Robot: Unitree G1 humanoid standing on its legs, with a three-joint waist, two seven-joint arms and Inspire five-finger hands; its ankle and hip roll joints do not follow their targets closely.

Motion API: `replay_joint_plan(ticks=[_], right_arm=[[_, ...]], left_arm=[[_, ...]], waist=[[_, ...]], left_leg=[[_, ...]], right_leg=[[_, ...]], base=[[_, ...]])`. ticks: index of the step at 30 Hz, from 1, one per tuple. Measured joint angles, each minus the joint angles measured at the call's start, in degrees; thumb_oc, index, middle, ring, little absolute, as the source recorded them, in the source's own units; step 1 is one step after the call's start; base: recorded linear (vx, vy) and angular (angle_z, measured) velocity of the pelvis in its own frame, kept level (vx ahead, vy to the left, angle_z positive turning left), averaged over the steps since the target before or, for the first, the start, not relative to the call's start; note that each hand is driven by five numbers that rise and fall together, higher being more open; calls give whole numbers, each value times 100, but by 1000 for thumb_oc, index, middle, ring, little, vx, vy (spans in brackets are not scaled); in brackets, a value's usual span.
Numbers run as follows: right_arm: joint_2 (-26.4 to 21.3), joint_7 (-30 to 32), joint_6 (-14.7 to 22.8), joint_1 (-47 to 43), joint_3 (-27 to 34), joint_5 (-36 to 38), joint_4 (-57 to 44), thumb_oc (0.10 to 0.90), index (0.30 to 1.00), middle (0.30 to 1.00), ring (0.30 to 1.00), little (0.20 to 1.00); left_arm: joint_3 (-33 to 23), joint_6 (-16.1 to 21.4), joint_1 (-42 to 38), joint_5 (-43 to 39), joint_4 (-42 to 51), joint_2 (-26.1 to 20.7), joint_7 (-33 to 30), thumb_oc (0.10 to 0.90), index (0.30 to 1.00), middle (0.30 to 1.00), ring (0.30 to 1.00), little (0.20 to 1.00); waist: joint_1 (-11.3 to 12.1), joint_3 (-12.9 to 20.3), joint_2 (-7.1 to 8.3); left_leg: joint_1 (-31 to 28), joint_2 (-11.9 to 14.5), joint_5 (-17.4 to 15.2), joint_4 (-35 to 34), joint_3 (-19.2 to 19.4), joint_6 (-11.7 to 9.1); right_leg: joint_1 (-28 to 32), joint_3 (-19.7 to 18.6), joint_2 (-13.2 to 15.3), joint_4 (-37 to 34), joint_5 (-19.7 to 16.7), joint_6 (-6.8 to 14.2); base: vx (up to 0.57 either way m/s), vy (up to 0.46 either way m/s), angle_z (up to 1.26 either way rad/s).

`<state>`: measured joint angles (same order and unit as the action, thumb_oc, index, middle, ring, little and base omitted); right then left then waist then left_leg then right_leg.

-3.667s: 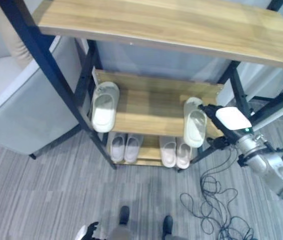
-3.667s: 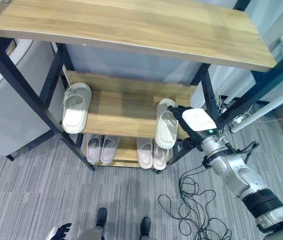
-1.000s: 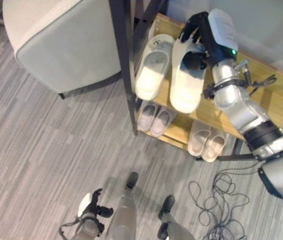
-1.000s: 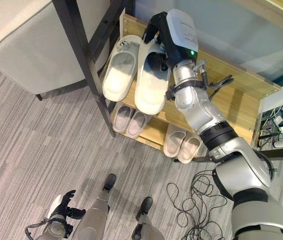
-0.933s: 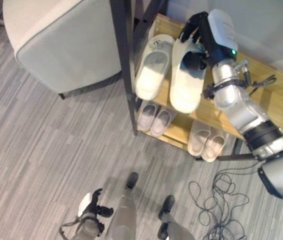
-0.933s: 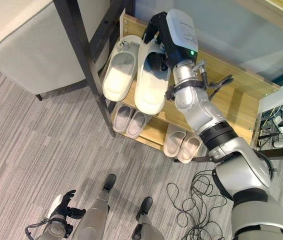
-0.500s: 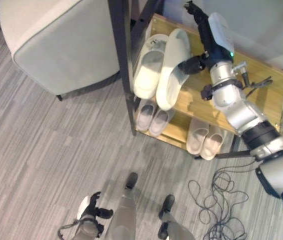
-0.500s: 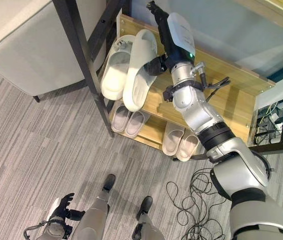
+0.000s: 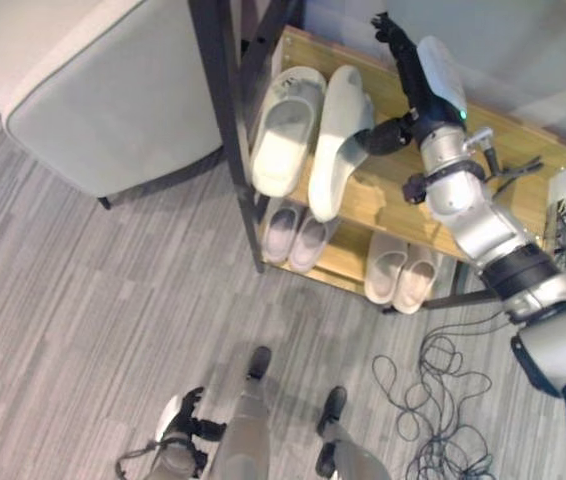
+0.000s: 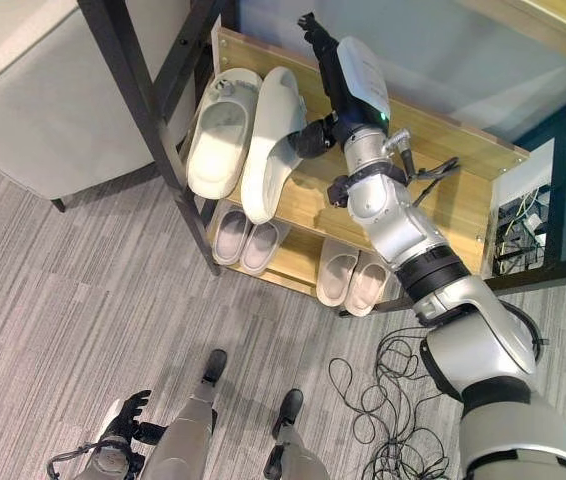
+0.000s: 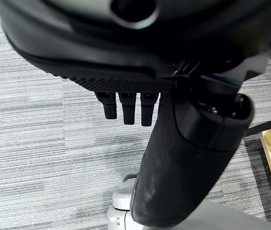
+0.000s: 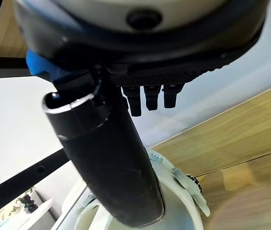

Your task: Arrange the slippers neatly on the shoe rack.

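Observation:
On the rack's middle shelf (image 9: 381, 196) a cream slipper (image 9: 285, 135) lies flat at the left end, by the black post. A second cream slipper (image 9: 331, 150) stands tipped on its side against it, heel hanging over the front edge. My right hand (image 9: 406, 70) is right of that tipped slipper and open. Its fingers point straight at the rack's back and its thumb touches the slipper's upper. The right wrist view has the same slipper (image 12: 181, 211) just past the thumb. Down by the floor, my left hand (image 9: 178, 440) hangs open and idle.
Two pairs of small pale slippers (image 9: 298, 232) (image 9: 403, 278) sit side by side on the bottom shelf. A grey armchair (image 9: 93, 90) stands close to the rack's left side. The black frame post (image 9: 225, 130) runs beside the left slipper. Grey carpet lies before the rack.
My right hand carried the second slipper from the shelf's right end to beside the first, then let go and straightened its fingers. The slipper tipped from flat onto its side. The camera shifted.

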<state>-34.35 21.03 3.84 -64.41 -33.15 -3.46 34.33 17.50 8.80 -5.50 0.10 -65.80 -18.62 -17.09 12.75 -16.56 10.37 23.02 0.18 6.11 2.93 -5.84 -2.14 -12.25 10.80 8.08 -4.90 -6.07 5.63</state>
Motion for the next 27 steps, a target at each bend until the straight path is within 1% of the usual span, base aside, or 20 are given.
replay_joint_plan(ticks=[8,13,16,20,24,27], right_arm=[[-15,6,-15,283,79,-104,-1,800,900,900,900,900],[-22,27,-33,329,99,-112,-1,800,900,900,900,900],[-22,141,-30,505,385,-311,-148,800,900,900,900,900],[-25,319,-30,623,700,-336,-276,800,900,900,900,900],[-78,484,-30,626,785,-383,-301,800,900,900,900,900],[-112,557,-26,695,969,-551,-336,800,900,900,900,900]], left_arm=[[-40,2,-2,4,-1,7,0,800,900,900,900,900],[-189,-4,-2,9,-8,12,-5,800,900,900,900,900],[-187,-2,-4,12,-1,37,-7,800,900,900,900,900],[-187,-6,-2,21,-13,47,-12,800,900,900,900,900],[-188,-6,-3,25,-13,52,-15,800,900,900,900,900],[-189,-6,-4,30,-12,80,-22,800,900,900,900,900]], waist=[[-13,16,-34],[-18,25,-52],[-5,37,-78],[2,49,-104],[3,54,-116],[9,54,-117]], left_leg=[[38,-2,-19,71,57,18],[106,-6,-29,139,59,22],[146,-16,-31,162,31,25],[178,-26,-29,170,12,29],[177,-27,-28,170,12,29],[176,-29,-28,170,9,31]], right_leg=[[-31,-61,10,0,-42,-1],[-68,-59,11,0,-64,2],[-72,-26,16,0,-64,2],[-85,-5,19,0,-64,2],[-85,-5,20,0,-64,2],[-83,-2,21,0,-64,2]], base=[[0,2,-4],[0,0,0],[10,3,5],[7,-1,2],[0,0,0],[0,0,0]])
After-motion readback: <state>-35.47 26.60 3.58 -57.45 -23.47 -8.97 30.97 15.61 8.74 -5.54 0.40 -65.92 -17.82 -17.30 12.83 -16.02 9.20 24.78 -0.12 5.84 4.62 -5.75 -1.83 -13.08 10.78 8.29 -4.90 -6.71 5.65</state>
